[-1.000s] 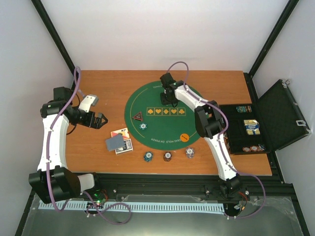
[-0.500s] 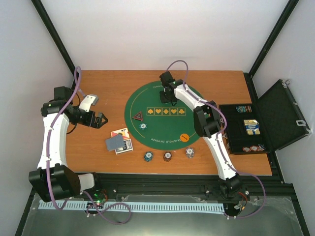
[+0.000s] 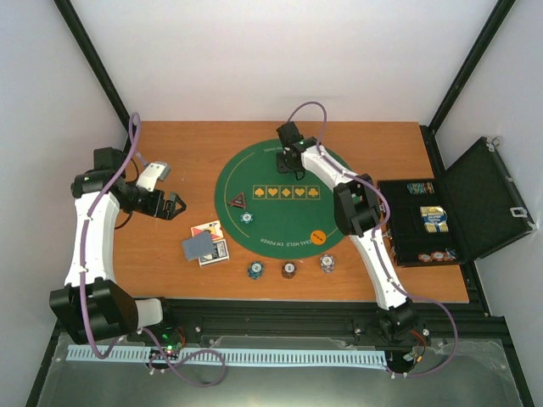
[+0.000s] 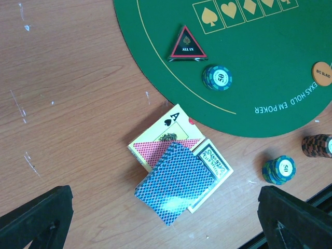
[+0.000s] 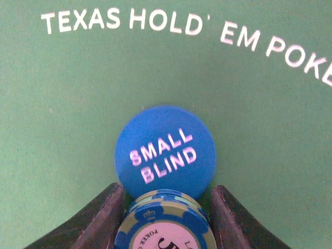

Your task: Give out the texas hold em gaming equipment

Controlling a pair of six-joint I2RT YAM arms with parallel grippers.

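Chip stack [image 5: 165,228] held in right claw [image 5: 166,199], blue disc [image 5: 165,148] just beyond

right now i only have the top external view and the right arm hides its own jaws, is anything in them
observer: Yes. The right wrist view shows a blue chip between the right jaws, with the fingers against its sides.
operator: whats under it
observer: The green mat. A blue disc marked SMALL BLIND lies just beyond the chip.
operator: and the left jaws
observer: In the left wrist view they are wide open with nothing between them. That view also shows an ace of spades lying face up under the blue-backed deck.
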